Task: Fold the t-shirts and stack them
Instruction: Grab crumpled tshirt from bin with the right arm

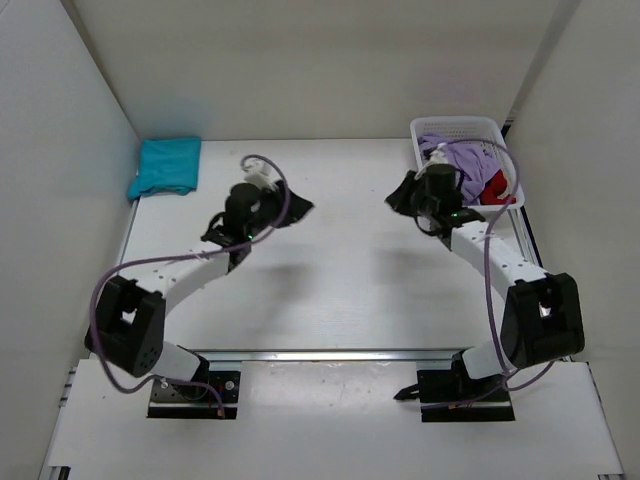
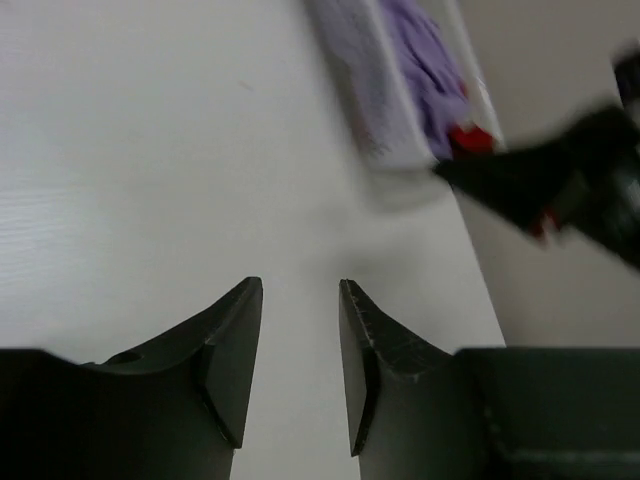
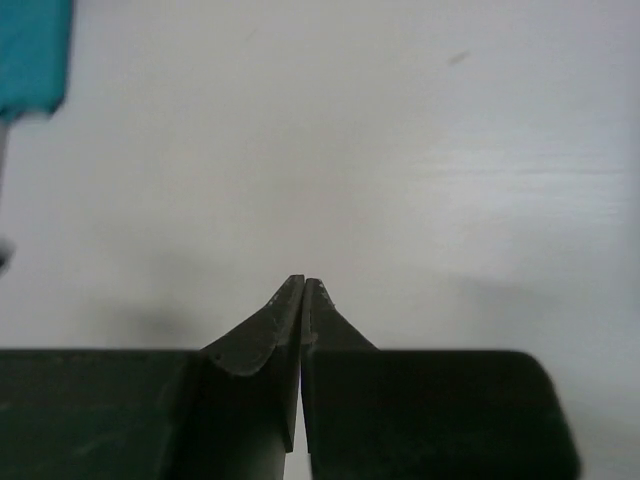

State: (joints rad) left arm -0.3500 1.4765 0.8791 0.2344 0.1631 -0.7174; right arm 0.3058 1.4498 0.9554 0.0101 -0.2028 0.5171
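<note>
Two, the lavender t-shirt (image 1: 465, 155) and red t-shirt (image 1: 497, 187), lie heaped in the basket (image 1: 455, 123); the teal t-shirt (image 1: 165, 167) sits folded far-left. Left end effector (image 2: 300, 330) is apart, right end effector (image 3: 303, 290) together, both empty; grabbing one could drag both.

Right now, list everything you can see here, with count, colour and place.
Flat white table: one, white, under everything.
White plastic lattice basket: one, white, far right corner of the table.
Teal-turquoise cloth t-shirt: one, teal, folded at the far left corner.
Lavender-purple cloth t-shirt: one, lavender, bunched in the basket.
Red cloth t-shirt: one, red, at the basket's near end.
Left gripper: one, black, open, empty, over bare table.
Right gripper: one, black, shut, empty, near the basket.
</note>
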